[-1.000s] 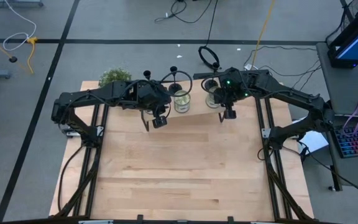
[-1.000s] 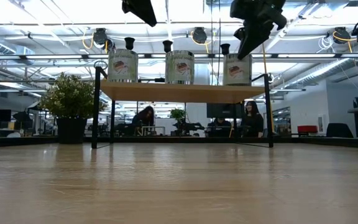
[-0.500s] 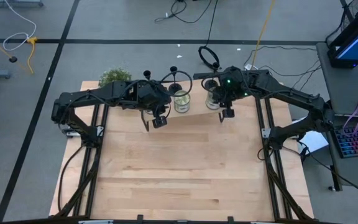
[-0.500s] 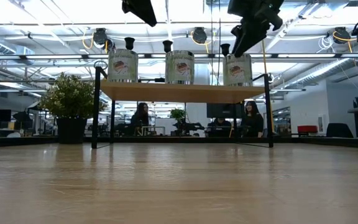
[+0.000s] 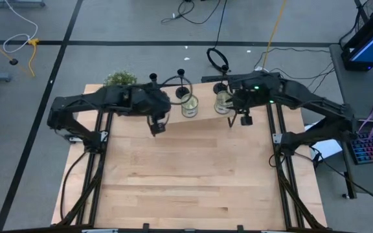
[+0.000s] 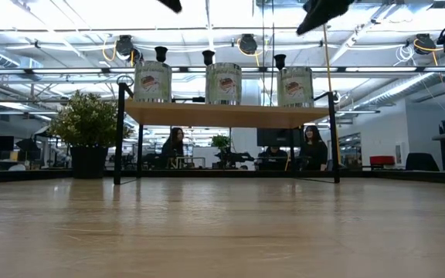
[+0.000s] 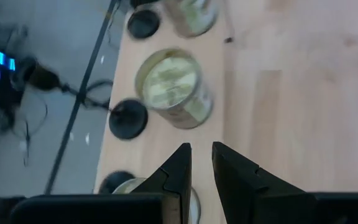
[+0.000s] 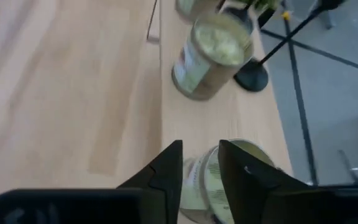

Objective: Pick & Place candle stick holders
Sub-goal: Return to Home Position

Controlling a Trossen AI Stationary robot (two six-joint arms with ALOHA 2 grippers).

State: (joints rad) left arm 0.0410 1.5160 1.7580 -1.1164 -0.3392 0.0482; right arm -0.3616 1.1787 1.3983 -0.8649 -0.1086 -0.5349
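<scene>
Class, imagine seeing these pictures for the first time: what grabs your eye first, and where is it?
Three silver tins stand in a row on a raised shelf at the table's far edge, a black candle stick holder behind each. A potted plant stands left of the shelf, and the left gripper and right gripper hang empty above its front edge.

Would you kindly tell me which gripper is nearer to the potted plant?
Left. The left gripper hangs a little way from the potted plant, on its side of the table; the right gripper is across the table, beside the rightmost candle.
</scene>
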